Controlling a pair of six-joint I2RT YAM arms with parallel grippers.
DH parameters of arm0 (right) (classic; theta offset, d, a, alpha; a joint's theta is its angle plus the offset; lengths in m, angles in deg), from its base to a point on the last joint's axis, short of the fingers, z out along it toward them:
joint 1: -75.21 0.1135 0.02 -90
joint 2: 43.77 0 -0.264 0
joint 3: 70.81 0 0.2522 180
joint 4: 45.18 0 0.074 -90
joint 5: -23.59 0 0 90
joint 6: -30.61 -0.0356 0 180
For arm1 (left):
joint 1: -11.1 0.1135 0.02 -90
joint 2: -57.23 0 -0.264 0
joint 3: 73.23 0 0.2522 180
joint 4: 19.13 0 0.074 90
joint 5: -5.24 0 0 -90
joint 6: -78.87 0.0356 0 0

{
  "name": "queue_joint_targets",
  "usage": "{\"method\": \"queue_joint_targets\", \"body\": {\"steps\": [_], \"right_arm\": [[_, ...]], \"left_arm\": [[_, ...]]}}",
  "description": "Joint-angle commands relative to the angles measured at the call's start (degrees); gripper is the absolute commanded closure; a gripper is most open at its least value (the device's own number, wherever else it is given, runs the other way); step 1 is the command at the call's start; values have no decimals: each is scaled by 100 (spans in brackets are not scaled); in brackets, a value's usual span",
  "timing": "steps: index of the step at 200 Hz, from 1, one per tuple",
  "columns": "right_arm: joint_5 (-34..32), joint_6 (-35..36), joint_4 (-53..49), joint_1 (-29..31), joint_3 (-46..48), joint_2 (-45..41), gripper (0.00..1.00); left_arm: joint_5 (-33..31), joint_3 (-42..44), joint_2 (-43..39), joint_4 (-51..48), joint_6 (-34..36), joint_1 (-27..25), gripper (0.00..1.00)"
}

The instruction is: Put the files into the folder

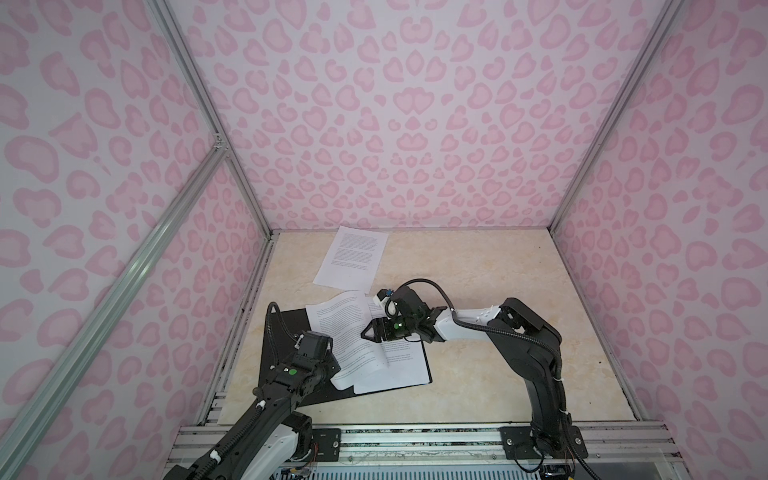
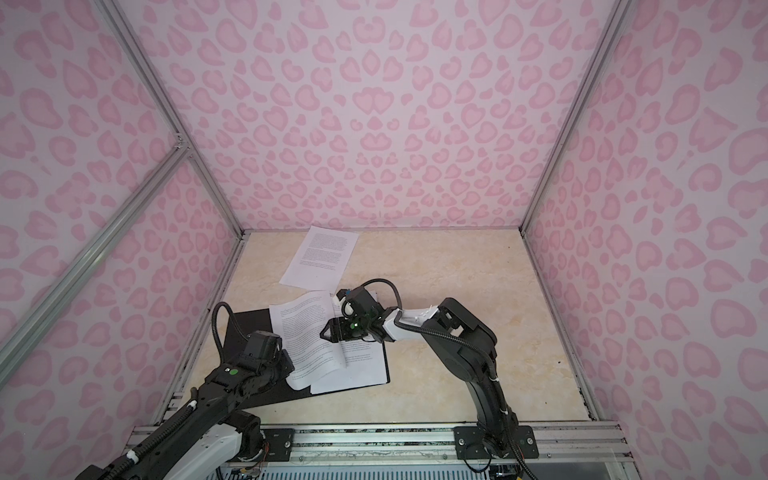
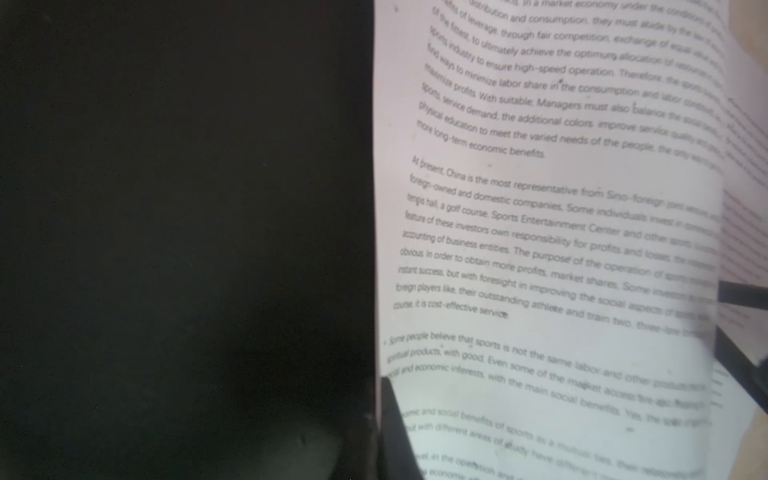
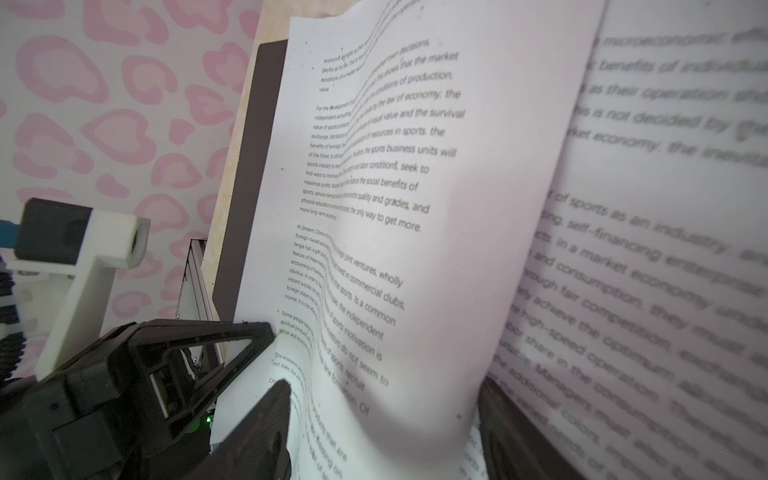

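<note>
**Layout.** A thin folder (image 1: 286,328) lies open with its black inner face up on the cream marbled tabletop (image 1: 498,316). A flat stack of white sheets printed with black text (image 1: 405,365) rests on the folder's right half. One more white printed sheet (image 1: 345,328) lies skewed across the folder's spine, humped into a tall ridge. Another printed sheet (image 1: 353,255) sits beyond the folder's far edge, wholly off it.

**Tools.** The right tool (image 1: 366,332) has its jaws spread astride the ridge and is not visibly nipping it. The left tool (image 4: 259,332) has its jaws pressed together at the humped sheet's edge, over the folder's left half. I cannot tell whether paper is caught between them.

**Risks, as judged:**
- Closing on the ridge would likely set a hard crease, because the paper is thin and bowed.
- If the left tool pins that edge, a push toward it deepens the hump and the sheet will not slide flat.
- The skewed sheet's far end sits past the folder's far edge, so shutting the cover could fold it.
- Dragging the humped sheet may carry the stack below off the folder.
</note>
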Motion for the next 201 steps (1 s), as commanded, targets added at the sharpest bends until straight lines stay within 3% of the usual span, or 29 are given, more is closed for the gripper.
{"method": "queue_joint_targets", "body": {"steps": [1, 144, 201], "right_arm": [[91, -37, 187, -41, 43, 5, 29], [204, -113, 254, -92, 147, -36, 28], [771, -697, 1136, -91, 144, 208, 38]], "left_arm": [[-146, -29, -38, -147, -41, 1, 97], [-163, -29, -48, -153, -45, -4, 96], [-103, -11, -55, -118, -58, 5, 97]]}}
